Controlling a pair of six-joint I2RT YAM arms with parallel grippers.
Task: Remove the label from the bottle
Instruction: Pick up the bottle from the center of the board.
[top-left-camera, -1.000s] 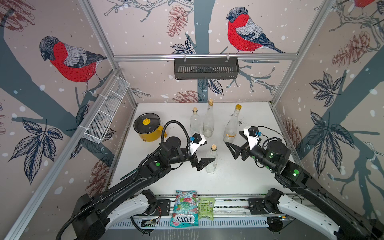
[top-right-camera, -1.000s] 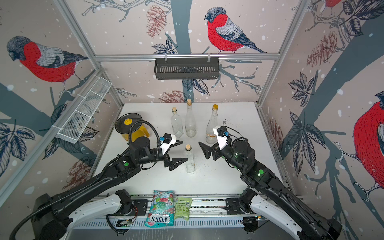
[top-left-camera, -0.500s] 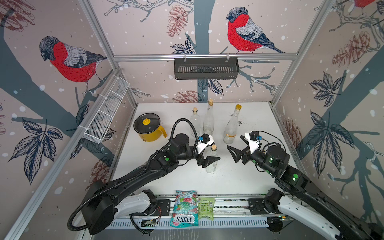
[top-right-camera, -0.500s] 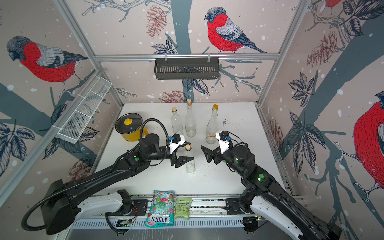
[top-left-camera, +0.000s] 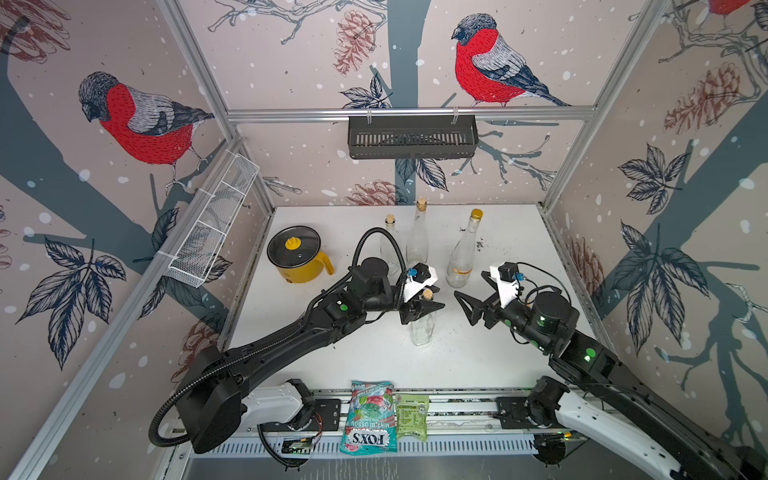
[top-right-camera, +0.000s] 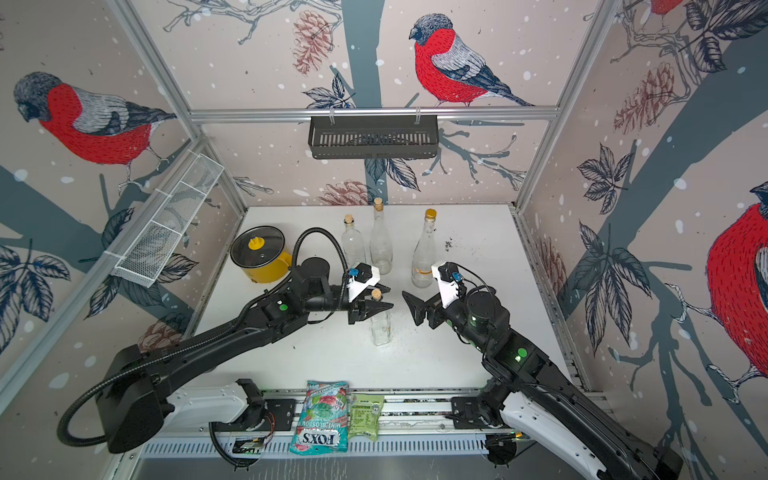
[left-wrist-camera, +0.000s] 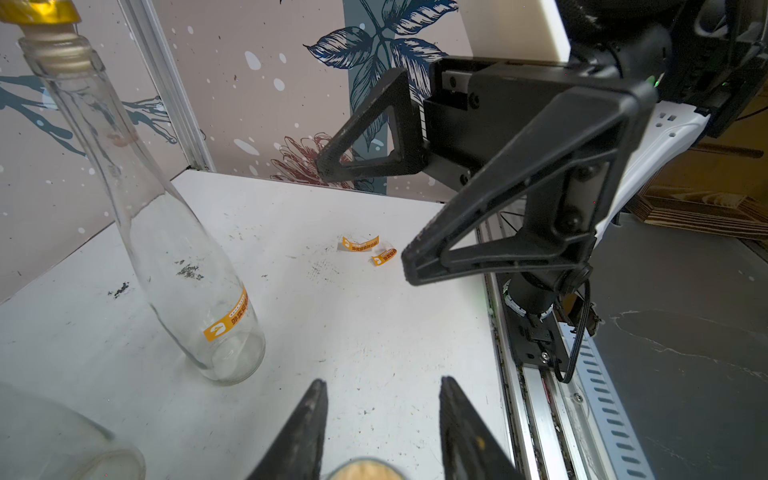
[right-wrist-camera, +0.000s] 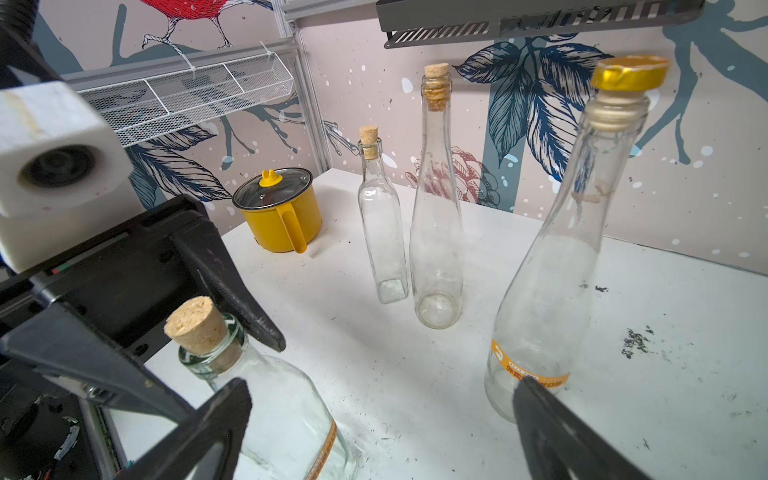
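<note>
At table centre, corked glass bottle: stiff, slick, breakable; left claw narrow round neck, grip unclear; right claw, 3 o'clock, wide, should pinch orange label.

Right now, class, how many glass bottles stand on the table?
4. A short corked bottle mid-table, neck between the jaws of the left gripper; a small square corked bottle and a tall corked bottle at the back; a gold-capped bottle right of them. None seems hidden.
</note>
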